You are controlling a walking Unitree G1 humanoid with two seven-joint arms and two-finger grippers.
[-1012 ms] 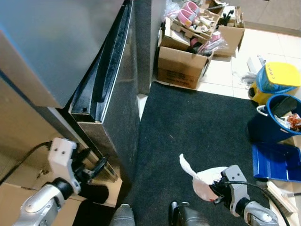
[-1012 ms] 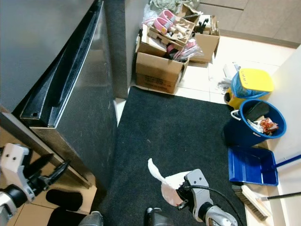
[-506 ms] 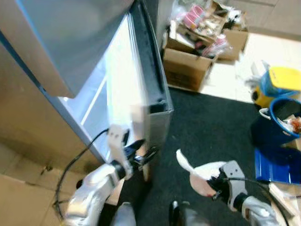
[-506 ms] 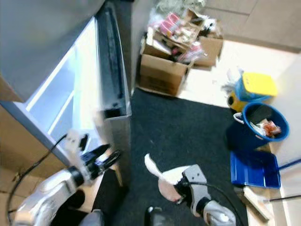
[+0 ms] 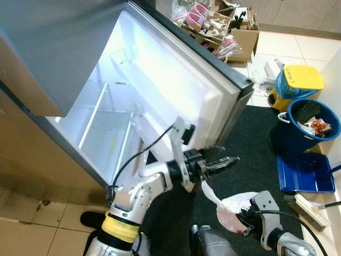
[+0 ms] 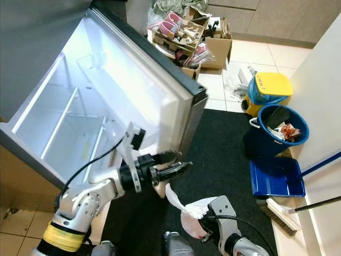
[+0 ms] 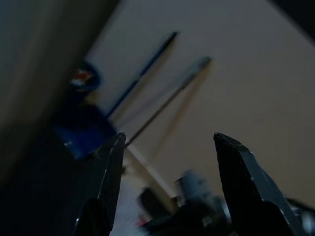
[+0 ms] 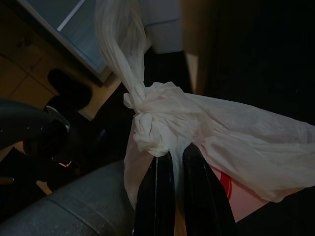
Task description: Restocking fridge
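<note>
The kitchen floor was pale tile with a black mat [image 5: 250, 133] in front of the fridge [image 6: 64, 106], whose door [image 6: 154, 90] stood swung wide, the lit white interior and its bare shelves lying to the left.

The knotted white plastic bag [image 6: 194, 213] hung low and near, over the mat, to the right of the open compartment. The right tool [image 8: 179, 167] had its two black fingers pinched together on the bag just below the knot, so the bag's long axis ran upward from the grip into the twisted tail. From the bag, the shelves lay up and to the left, past the door's lower corner.

The left tool [image 6: 173, 167] was held just above the bag, beside the door's edge, its fingers spread apart and holding nothing.

I judged the right arm the one to carry the bag leftward into the fridge.

Farther right stood a blue bucket [image 6: 277, 125], a yellow-lidded bin [image 6: 269, 85], a blue dustpan [image 6: 277, 178]; cardboard boxes [image 6: 205, 37] sat far behind.
</note>
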